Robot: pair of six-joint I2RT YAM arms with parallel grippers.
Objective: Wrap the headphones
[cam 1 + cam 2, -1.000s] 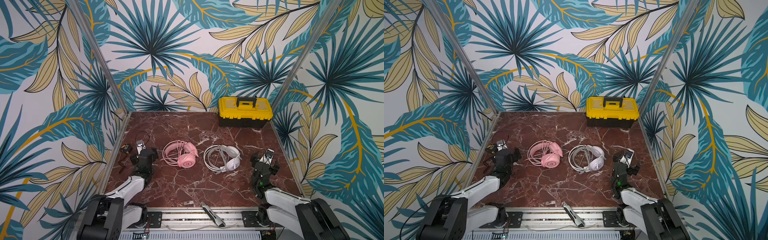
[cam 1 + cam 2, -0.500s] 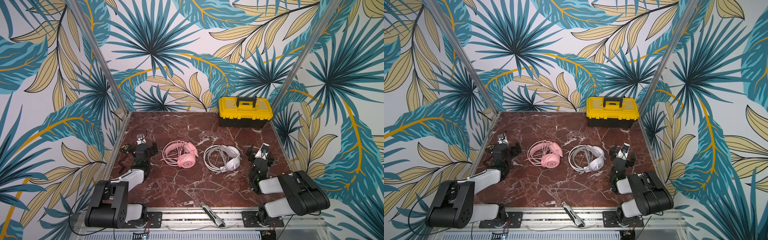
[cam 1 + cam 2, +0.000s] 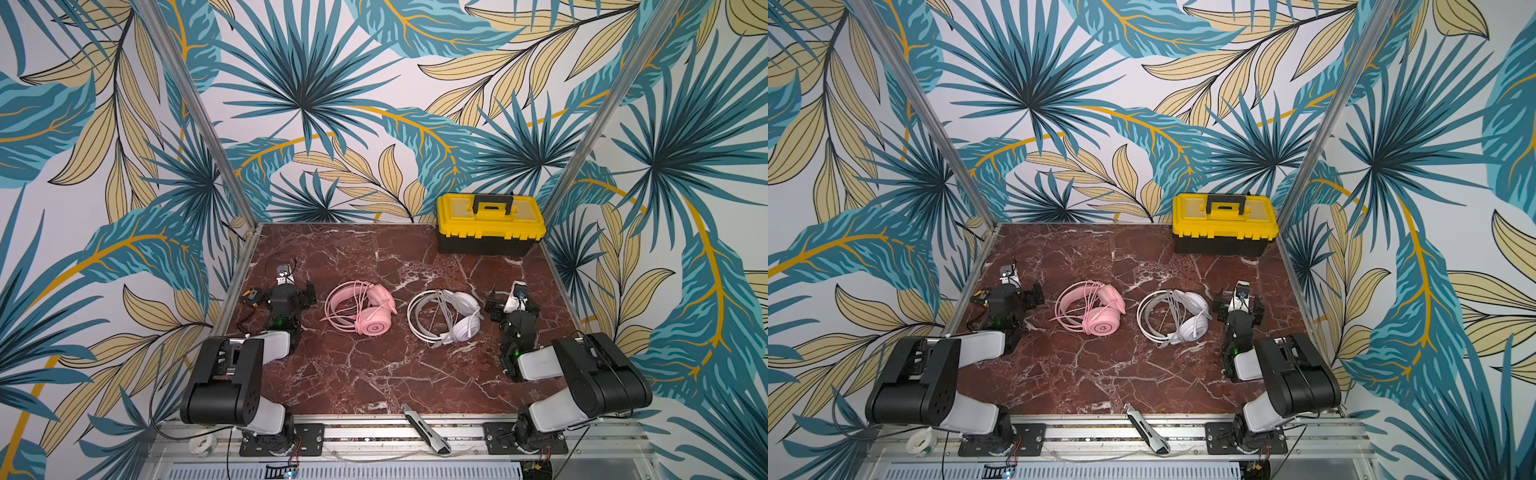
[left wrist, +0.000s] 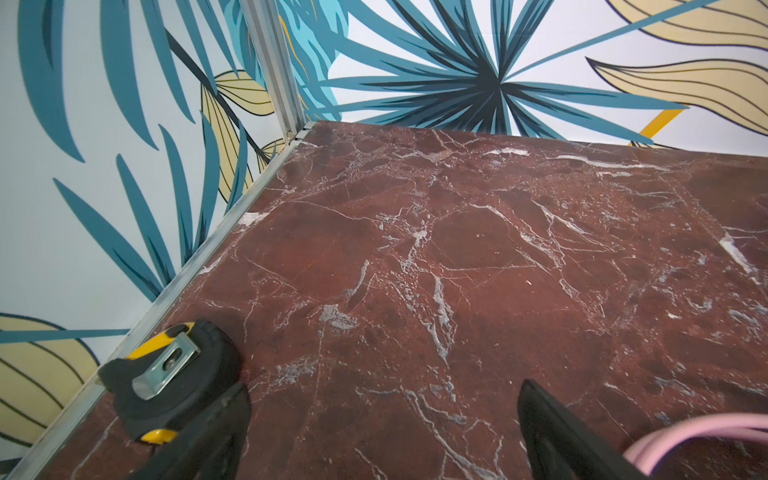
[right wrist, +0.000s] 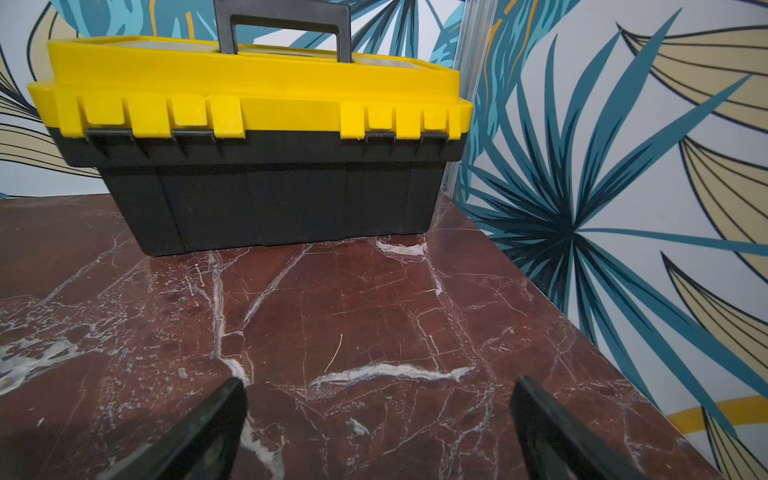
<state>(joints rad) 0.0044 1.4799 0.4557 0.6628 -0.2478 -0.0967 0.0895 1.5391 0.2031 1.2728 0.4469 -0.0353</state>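
At the far left edge of the table (image 3: 374, 374) you have a yellow and black tape measure (image 3: 251, 296), lying against the metal rim. Your left claw (image 3: 289, 293) sits just beside it, low over the marble, its jaws spread wide with nothing between them; in the left wrist view the tape measure (image 4: 166, 374) lies just beside one finger and a bit of pink loop shows by the other.

Next comes the pink headset (image 3: 361, 311), flat on the table near that claw but not touching it, with its thin cable in loose loops over and around the headband. Close beside it, with a strip of bare marble between them, lies the white headset (image 3: 446, 318), its cable draped across the ring of the headband and trailing toward the front.

Your right claw (image 3: 513, 301) is near the white headset, also wide open and empty, pointing toward the back. Beyond it, against the back wall by the right corner, stands the closed yellow and black toolbox (image 3: 490, 224). A utility knife (image 3: 426, 432) rests on the front rail, between the two arm bases.
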